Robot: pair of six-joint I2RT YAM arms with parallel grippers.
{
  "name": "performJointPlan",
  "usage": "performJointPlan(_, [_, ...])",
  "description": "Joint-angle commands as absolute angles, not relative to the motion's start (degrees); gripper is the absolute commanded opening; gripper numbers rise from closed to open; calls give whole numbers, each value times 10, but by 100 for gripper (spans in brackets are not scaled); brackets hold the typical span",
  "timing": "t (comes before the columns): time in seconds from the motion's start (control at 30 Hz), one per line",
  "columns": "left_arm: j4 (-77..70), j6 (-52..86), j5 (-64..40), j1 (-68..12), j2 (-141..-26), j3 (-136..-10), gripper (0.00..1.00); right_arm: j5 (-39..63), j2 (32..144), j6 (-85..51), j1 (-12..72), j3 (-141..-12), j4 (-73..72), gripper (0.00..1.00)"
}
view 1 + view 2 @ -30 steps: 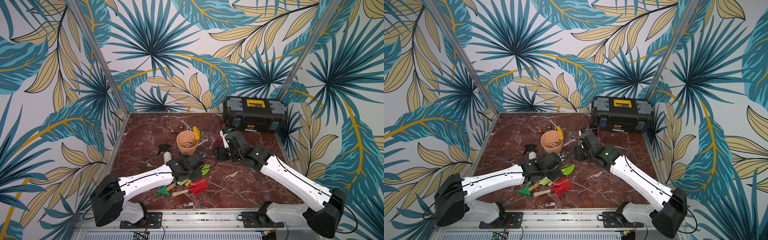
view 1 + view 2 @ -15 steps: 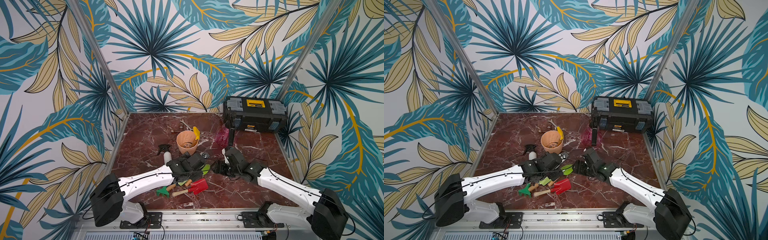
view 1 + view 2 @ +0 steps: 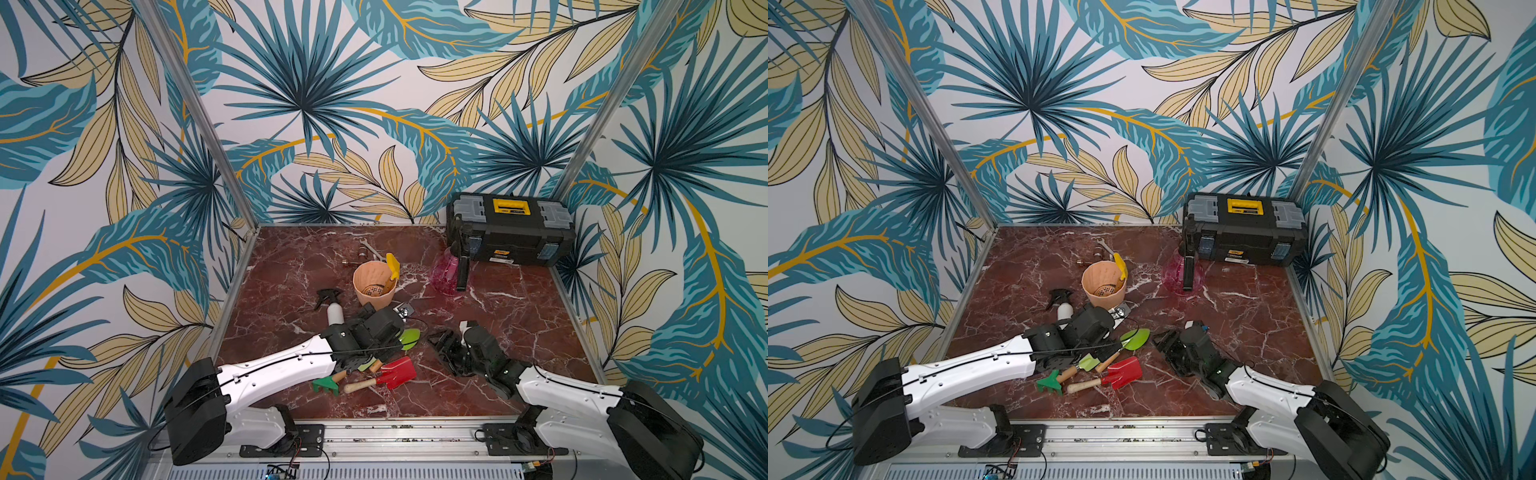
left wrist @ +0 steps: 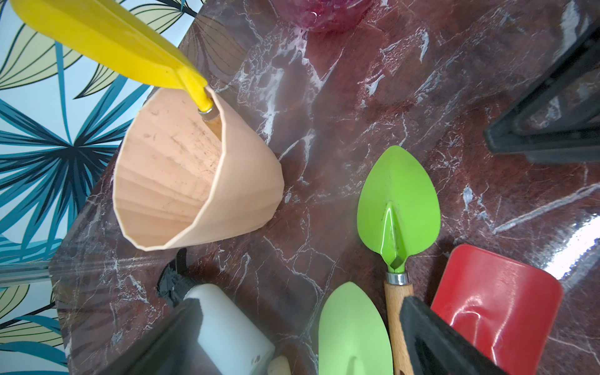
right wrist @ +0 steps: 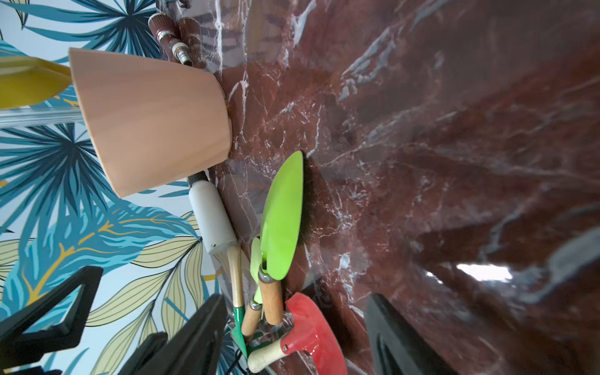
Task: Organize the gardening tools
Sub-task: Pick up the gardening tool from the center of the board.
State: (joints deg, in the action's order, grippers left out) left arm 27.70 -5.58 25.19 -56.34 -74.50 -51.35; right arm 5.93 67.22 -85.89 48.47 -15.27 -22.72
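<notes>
While the left gripper (image 4: 300,300) hangs open with a lime-green trowel (image 4: 354,331) between its jaws, closing seems next for the right gripper (image 5: 295,305), still empty.

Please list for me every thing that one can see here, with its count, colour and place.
table: 1, red-brown marble
pot: 1, peach, middle of table
scoop: 1, yellow, standing in the pot
trowels: 2, lime green, front
shovel: 1, red, front, beside the trowels
rake: 1, dark green, front, beside the shovel
spray bottle: 1, white, beside the pot
toolbox: 1, black and yellow, back corner
bottle: 1, pink, before the toolbox
wrench: 1, silver, behind the pot
fittings: at least 2, brass, behind the pot
left fingers: 2, black, open over the trowels
right fingers: 2, black, open, near the shovel
</notes>
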Motion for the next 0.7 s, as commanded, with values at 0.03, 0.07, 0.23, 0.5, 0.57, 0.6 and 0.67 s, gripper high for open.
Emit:
performJointPlan(0.03, [262, -59, 272, -565, -727, -502, 100, 80, 745, -934, 496, -140, -396, 70])
performJointPlan(0.07, [260, -60, 275, -565, -725, -501, 100, 82, 763, -939, 498, -139, -417, 69])
performJointPlan(0.23, [258, -67, 285, -565, -721, -501, 100, 67, 822, -953, 507, -154, -475, 66])
performJointPlan(0.5, [258, -72, 302, -565, -713, -496, 100, 84, 932, -980, 508, -170, -572, 61])
performJointPlan(0.57, [258, -72, 302, -565, -710, -494, 100, 86, 953, -980, 510, -179, -583, 59])
performJointPlan(0.6, [257, -72, 302, -566, -709, -492, 100, 84, 963, -979, 511, -184, -586, 59])
performJointPlan(0.67, [258, -72, 305, -565, -708, -491, 100, 79, 977, -977, 512, -190, -592, 56])
